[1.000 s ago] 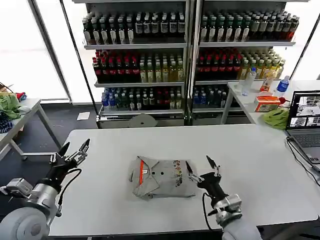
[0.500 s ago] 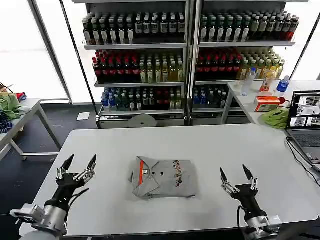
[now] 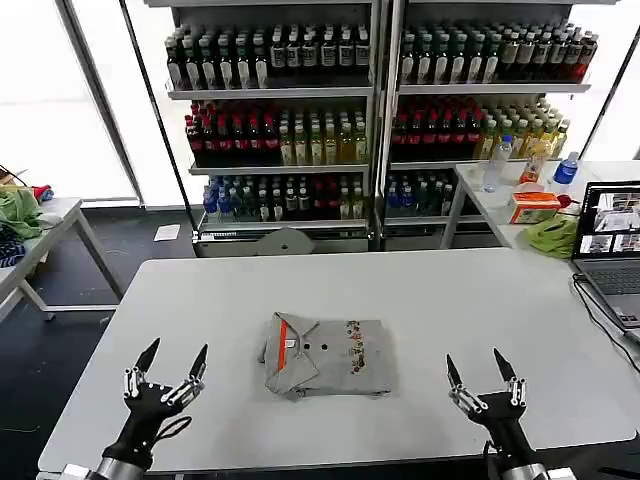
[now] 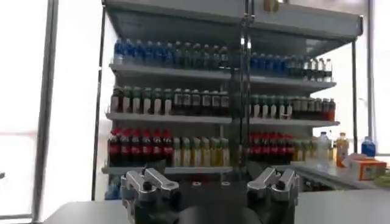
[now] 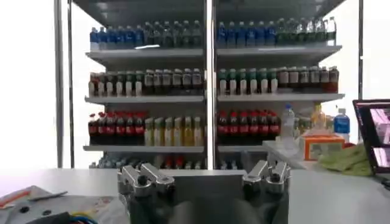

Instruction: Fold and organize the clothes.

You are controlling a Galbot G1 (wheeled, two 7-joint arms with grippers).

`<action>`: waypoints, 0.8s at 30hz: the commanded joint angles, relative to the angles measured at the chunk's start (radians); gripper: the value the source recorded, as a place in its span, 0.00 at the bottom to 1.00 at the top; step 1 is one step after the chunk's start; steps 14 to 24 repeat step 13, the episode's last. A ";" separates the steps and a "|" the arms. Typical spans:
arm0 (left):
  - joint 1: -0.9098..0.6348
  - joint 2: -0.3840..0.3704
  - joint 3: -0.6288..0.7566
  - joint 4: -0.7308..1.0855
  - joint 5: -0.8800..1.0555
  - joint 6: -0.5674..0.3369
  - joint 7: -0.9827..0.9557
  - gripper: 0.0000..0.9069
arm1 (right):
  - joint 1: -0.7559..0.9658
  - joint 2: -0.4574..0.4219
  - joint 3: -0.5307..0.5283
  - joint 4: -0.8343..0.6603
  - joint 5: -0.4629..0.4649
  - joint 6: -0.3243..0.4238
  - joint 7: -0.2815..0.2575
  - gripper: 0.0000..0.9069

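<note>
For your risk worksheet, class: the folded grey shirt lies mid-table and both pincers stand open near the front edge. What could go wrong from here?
1. The folded shirt looks loosely stacked, its collar edge bulging; a careless nudge might undo the fold.
2. The left pincer and right pincer stand open with fingers pointing forward, both apart from the shirt; reaching back in, a fingertip could snag the fabric.
3. The laptop sits on the table's right edge; a wide right-arm swing might hit it.
</note>
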 commanded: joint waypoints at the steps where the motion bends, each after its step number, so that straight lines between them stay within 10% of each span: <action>1: 0.069 -0.057 0.009 0.019 0.057 -0.123 0.128 1.00 | -0.025 -0.007 -0.040 0.009 -0.010 0.054 -0.003 1.00; 24: 0.055 -0.083 -0.002 0.046 0.068 -0.126 0.150 1.00 | 0.000 0.007 -0.098 -0.001 -0.079 0.098 0.008 1.00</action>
